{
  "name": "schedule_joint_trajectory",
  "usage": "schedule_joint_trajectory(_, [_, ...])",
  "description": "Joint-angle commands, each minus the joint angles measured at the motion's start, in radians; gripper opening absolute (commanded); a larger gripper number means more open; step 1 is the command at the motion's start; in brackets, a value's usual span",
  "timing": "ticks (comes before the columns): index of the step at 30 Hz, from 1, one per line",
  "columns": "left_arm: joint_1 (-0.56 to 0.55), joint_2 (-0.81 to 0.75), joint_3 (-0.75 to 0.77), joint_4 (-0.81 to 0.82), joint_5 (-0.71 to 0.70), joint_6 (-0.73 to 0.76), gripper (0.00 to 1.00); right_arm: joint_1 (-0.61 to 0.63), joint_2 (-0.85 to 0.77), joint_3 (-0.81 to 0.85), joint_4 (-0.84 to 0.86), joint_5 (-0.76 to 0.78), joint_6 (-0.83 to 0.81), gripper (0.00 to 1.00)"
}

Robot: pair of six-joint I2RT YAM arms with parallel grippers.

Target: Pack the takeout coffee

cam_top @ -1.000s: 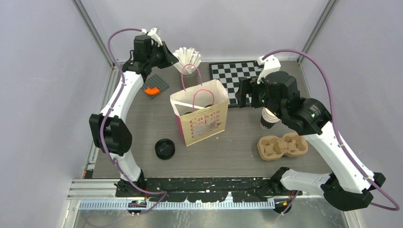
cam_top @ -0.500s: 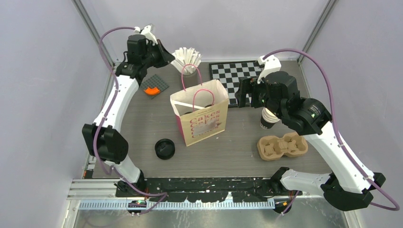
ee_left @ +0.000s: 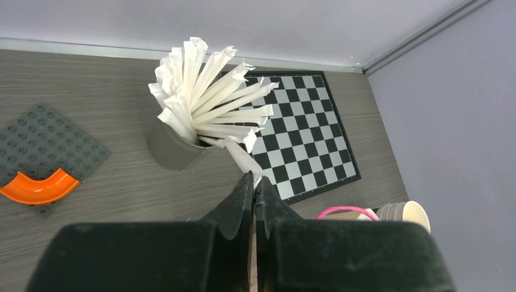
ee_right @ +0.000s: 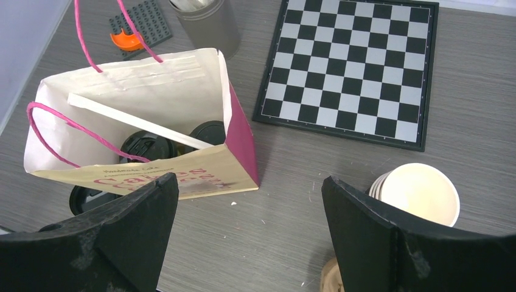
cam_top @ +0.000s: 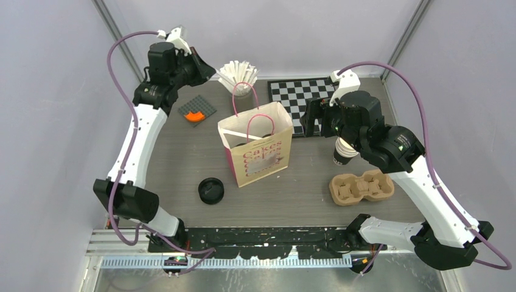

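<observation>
Pale walls boxed in a grey wood-grain counter (cam_top: 176, 161). Over the last second only the left arm had moved. Its elbow had swung out toward the left edge of the frame, and the left gripper (cam_top: 207, 68) had drawn back toward the upper left corner, away from the straw holder (cam_top: 242, 92). From its wrist view the jaws were almost closed, pinching one wrapped straw (ee_left: 242, 159) whose far end was still against the straw bundle (ee_left: 207, 91).

The right gripper (cam_top: 313, 120) had not shifted. It hung with its jaws spread wide and empty, to the right of the paper bag (cam_top: 258, 152) and in front of the chessboard's near right part.

I read that as the drinks being dealt with and the extras now following, with this straw probably headed for the bag once it came free.

Counting what I could see, two takeout coffees (ee_right: 149, 146) stood inside the bag near the middle of the frame, only their black lids showing. One loose straw (ee_right: 137, 121) already lay slantwise across the bag's mouth, so the pinched one would make two.

On the counter at lower centre-left sat one black lid (cam_top: 211, 190), and whether a cup stood under it I could not tell. At right of centre was one stack of open cups (cam_top: 342, 152), too tightly nested to count. Below it lay one pulp carrier (cam_top: 361, 187).

At upper left sat one grey studded plate (cam_top: 196, 111) carrying one orange curved piece (ee_left: 36, 187). The straws left in the holder were too many and too bunched to number.
</observation>
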Motion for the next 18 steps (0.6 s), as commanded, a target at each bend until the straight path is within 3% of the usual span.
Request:
schedule_joint_trajectory(1, [-0.001,-0.098,0.061,-0.074,0.017,-0.006,0.00,-0.002,-0.022,0.013,0.049,-0.003,-0.007,0.92])
schedule_joint_trajectory(11, [-0.002,-0.267,0.091,-0.137,-0.041,-0.030,0.00,-0.002,-0.017,0.023,0.064,-0.012,-0.026,0.92])
schedule_joint_trajectory(18, [-0.002,-0.336,0.101,-0.058,0.049,-0.097,0.00,-0.001,-0.017,0.022,0.070,-0.027,-0.024,0.92])
